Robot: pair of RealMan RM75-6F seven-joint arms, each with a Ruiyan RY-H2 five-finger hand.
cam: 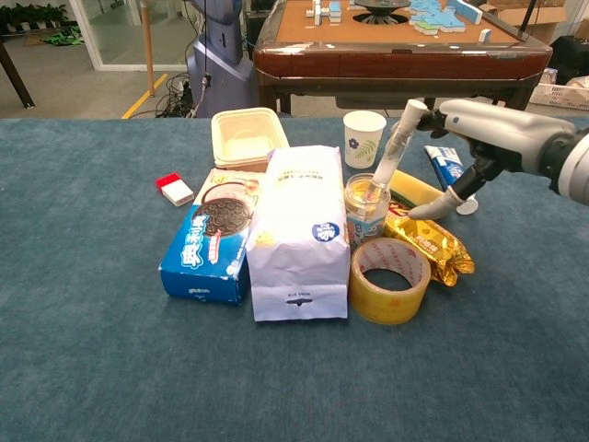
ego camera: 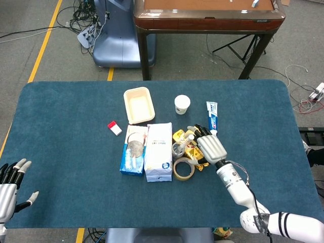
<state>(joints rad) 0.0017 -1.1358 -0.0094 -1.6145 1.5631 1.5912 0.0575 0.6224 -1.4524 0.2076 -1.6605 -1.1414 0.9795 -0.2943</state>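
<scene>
two robot hands show over a dark blue felt table (ego camera: pixel 66 152). the right hand (cam: pixel 488 133) reaches in from the right, fingers spread and gripping nothing; its fingertips (cam: pixel 425 110) sit right at the top of a clear plastic tube (cam: pixel 391 152) that leans out of a small glass jar (cam: pixel 366 210), and whether they actually touch it cannot be told. its thumb points down toward a yellow sponge (cam: pixel 412 189) lying just behind the jar. in the head view the same right hand (ego camera: pixel 210 147) hovers over the cluster's right side. just below the thumb lies a crinkled gold foil snack packet (cam: pixel 431 241), and in front of the jar a roll of yellowish packing tape (cam: pixel 391 281) lies flat, touching the packet. behind the hand a blue and white toothpaste tube (cam: pixel 446 170) lies on the felt. left of the jar a white paper bag (cam: pixel 299 230) stands upright, with a blue cookie box (cam: pixel 210 244) lying against its left side. further back stand a white paper cup (cam: pixel 364 138) and a cream takeaway food tray (cam: pixel 247 136). a small red and white box (cam: pixel 175 189) lies apart on the left. the left hand (ego camera: pixel 10 185) hovers over the near left edge of the table, fingers spread, holding nothing, well apart from everything.
</scene>
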